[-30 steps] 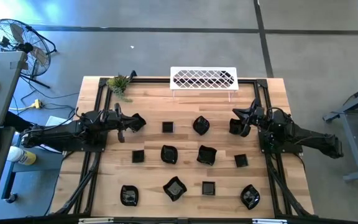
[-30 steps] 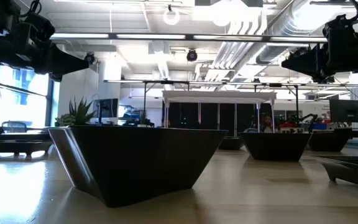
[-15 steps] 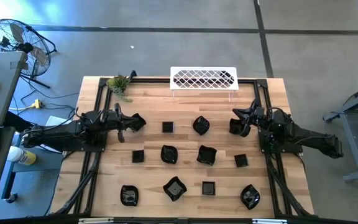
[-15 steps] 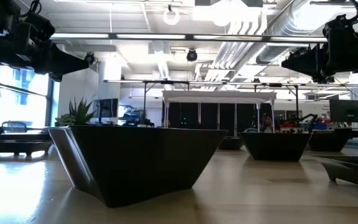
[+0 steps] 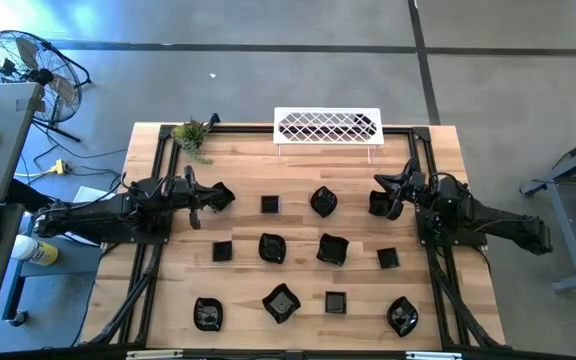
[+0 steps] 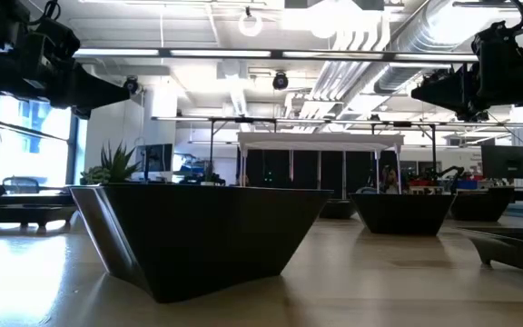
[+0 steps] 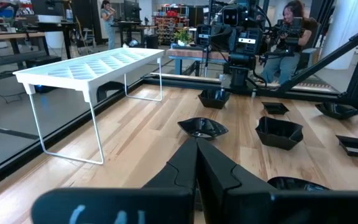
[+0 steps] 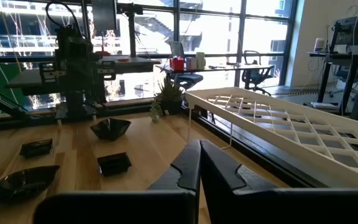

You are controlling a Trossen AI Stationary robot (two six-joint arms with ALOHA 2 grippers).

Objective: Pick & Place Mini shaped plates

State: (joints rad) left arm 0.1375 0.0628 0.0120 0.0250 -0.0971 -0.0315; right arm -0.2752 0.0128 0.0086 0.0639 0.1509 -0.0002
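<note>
Nothing has moved — both end effectors, left (image 5: 230,196) and right (image 5: 375,181), closed and empty; mini shaped plates (image 5: 333,249) empty.

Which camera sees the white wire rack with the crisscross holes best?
The high view: the whole white lattice wire rack shows from above at the table's far edge. Both wrist views show it slanting, the right cutting it off. The low view shows only its top edge and legs.

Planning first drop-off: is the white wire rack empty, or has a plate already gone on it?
Empty. The white wire rack shows only bare lattice from above and in both wrist views; the plates sit on the table.
</note>
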